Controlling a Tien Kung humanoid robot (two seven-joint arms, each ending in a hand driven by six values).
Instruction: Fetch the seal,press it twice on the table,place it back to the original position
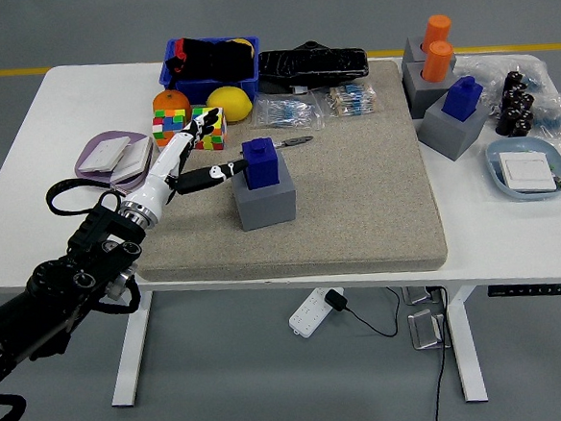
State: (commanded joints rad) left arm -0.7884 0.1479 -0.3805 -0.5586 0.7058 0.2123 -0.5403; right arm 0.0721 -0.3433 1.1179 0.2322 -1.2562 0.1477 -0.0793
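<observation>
Left black arm enters from lower left; its white five-fingered left hand (183, 164) hangs over the beige felt mat (357, 205), fingers spread, holding nothing, thumb tip just left of the blue block-shaped seal (260, 162). Seal sits upright on the grey cube base (264, 200), left of frame centre. Beyond the hand: two multicoloured puzzle cubes (190, 128).

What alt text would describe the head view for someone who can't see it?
The robot's left hand, fingers open, draws back from a blue seal sitting on a grey block on a beige mat; the hand is not touching it. Two Rubik's cubes sit behind the hand.
</observation>
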